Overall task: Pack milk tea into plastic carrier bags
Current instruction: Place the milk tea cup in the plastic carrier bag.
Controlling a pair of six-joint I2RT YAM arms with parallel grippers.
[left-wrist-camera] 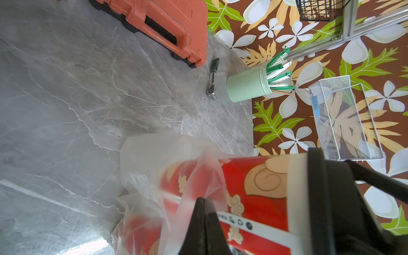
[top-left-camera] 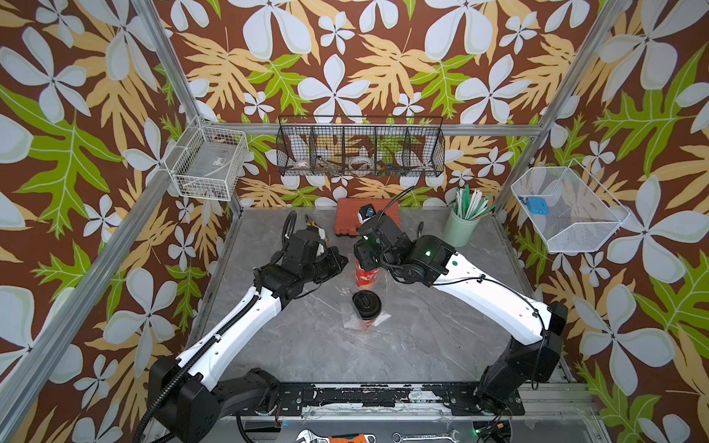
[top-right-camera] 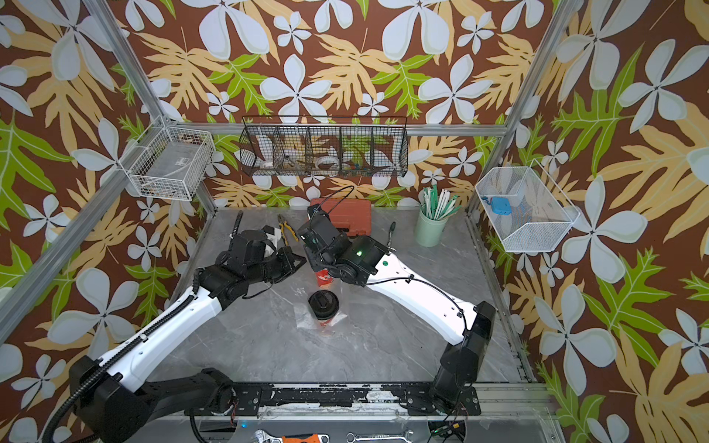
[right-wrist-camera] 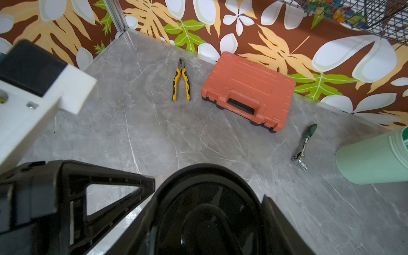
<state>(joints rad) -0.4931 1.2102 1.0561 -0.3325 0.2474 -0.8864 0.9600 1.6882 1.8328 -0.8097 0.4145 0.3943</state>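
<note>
Front and centre on worktop (top-left-camera: 422, 337), lidded cup (top-left-camera: 367, 305) upright in slumped clear bag (top-left-camera: 351, 321). Just behind, second cup (top-left-camera: 366, 274) upright, clamped at its lid in right gripper (right-wrist-camera: 209, 216), left gripper (left-wrist-camera: 204, 201) pinched shut on its bag film (left-wrist-camera: 198, 174) alongside.

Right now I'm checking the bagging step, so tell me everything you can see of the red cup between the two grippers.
The red cup is tall paper, red with pale cloud swirls, a pale band under its black domed lid. It is upright over the middle of the table. The right gripper clasps the lid from above. A clear bag wraps its lower half; the shut left gripper pinches a fold of that film beside it. Its base is held clear of the table.
</note>
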